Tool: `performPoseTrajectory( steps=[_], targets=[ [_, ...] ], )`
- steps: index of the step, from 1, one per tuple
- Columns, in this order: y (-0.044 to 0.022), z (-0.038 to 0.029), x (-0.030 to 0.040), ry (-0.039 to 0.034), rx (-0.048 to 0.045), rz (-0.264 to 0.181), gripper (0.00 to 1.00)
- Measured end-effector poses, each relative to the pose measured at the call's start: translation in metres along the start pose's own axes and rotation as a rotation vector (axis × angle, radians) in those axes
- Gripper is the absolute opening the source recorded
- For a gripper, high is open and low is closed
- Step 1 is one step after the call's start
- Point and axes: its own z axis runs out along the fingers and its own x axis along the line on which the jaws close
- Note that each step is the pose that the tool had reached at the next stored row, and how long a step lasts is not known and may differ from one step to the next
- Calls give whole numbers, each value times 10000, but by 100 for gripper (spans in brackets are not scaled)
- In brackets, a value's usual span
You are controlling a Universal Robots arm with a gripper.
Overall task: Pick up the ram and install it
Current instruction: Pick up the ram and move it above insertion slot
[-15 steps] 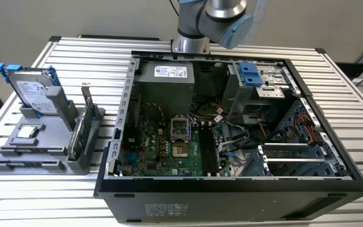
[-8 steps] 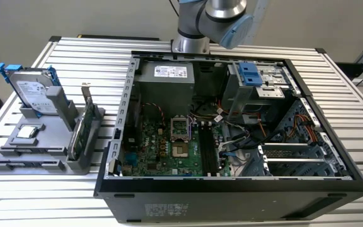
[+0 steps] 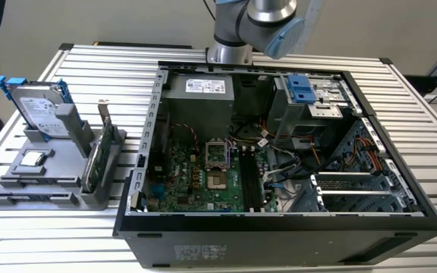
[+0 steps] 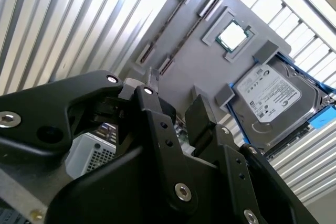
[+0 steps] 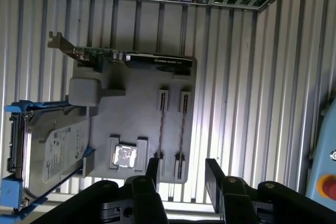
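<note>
Gripper (image 5: 182, 163): black fingers spread wide, nothing held, above grey holder (image 5: 136, 103). Ram (image 5: 182, 129): thin dark stick, edge-on in a slot (ribbed metal table (image 5: 236, 77) lies open alongside).

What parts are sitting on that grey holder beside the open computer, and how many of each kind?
On the grey holder:
Hard drive: 1
Card with a metal bracket: 1
Square silver chip: 1
Memory sticks, standing on edge in their slots: 2
Total: 5
</note>
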Motion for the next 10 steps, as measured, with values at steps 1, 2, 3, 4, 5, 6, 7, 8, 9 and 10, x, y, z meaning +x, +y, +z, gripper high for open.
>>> performPoseTrajectory(
  steps=[1, 2, 3, 4, 5, 6, 7, 8, 9, 10],
  targets=[
    [0, 9, 0, 0, -1, -1, 100],
    [0, 17, 0, 0, 0, -1, 100],
    [-1, 26, 0, 0, 0, -1, 100],
    [-1, 35, 0, 0, 0, -1, 100],
    [-1, 42, 1, 0, -1, -1, 100],
    [-1, 50, 1, -1, 0, -1, 100],
    [-2, 59, 1, 0, 0, -1, 100],
    [-2, 67, 1, 0, -1, -1, 100],
    [-2, 75, 1, 1, -1, -1, 100],
    [-2, 83, 1, 0, -1, 0, 100]
  ],
)
